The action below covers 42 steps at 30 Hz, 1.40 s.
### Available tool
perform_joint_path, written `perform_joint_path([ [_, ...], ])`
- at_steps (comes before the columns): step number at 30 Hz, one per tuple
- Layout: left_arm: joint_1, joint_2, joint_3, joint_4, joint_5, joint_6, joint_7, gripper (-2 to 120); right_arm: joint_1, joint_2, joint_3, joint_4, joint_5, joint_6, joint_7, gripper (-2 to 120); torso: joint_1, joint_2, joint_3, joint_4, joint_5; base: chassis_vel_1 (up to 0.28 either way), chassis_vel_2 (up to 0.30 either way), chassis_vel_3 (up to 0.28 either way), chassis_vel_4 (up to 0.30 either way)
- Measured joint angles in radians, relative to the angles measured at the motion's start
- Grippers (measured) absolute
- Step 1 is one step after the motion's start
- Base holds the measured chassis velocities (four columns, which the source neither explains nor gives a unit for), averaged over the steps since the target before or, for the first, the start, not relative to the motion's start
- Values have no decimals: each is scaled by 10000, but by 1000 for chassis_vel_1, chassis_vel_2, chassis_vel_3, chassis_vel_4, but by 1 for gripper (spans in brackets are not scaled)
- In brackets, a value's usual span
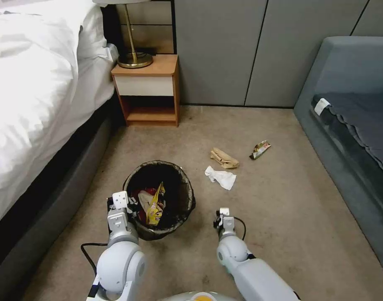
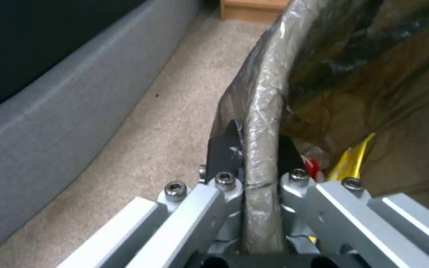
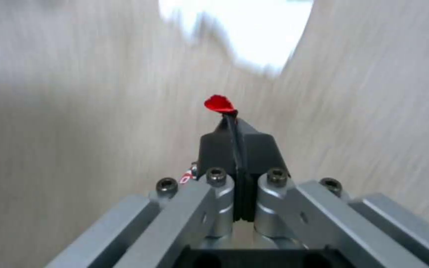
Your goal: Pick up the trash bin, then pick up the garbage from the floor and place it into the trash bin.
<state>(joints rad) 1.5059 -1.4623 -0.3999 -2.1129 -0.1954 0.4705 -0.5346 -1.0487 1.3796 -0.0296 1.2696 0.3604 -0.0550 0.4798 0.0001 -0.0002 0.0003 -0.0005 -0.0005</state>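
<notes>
The trash bin [image 1: 187,196], lined with a dark bag, sits low in front of me with a yellow wrapper [image 1: 156,205] and red litter inside. My left gripper [image 1: 123,205] is shut on its near-left rim [image 2: 266,96], one finger [image 2: 224,149] outside and one inside. To the bin's right, just above the carpet, my right gripper [image 1: 221,217] is shut on a small red wrapper [image 3: 219,104] that sticks out past its fingertips [image 3: 254,145]. More garbage lies on the floor beyond: a white tissue [image 1: 220,177], a brown paper bag [image 1: 224,158] and a small wrapper [image 1: 260,149].
A bed [image 1: 36,96] with a grey base runs along the left. A wooden nightstand [image 1: 147,90] with a brass lamp [image 1: 134,54] stands at the back. A grey sofa [image 1: 350,125] lines the right side. Open carpet lies between them.
</notes>
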Motion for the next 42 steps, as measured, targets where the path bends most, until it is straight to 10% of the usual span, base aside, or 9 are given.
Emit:
perform_joint_path([
  [12,-45,65,68,112,-42,20,-15,1,-279,-594,1407,3049,-3312,3441,-272,0,0,0,-2,5,8,0,0,0,0],
  [24,59,130,296,327,-5,26,-18,1,-1245,-1635,606,7068,-2901,5797,-3827,0,-1,1,-4,6,4,0,0,0,0],
  [42,12,76,501,373,17,66,-25,1,-1782,-2101,-2130,5757,-2566,5720,-4065,0,0,1,-3,5,5,0,0,0,0],
])
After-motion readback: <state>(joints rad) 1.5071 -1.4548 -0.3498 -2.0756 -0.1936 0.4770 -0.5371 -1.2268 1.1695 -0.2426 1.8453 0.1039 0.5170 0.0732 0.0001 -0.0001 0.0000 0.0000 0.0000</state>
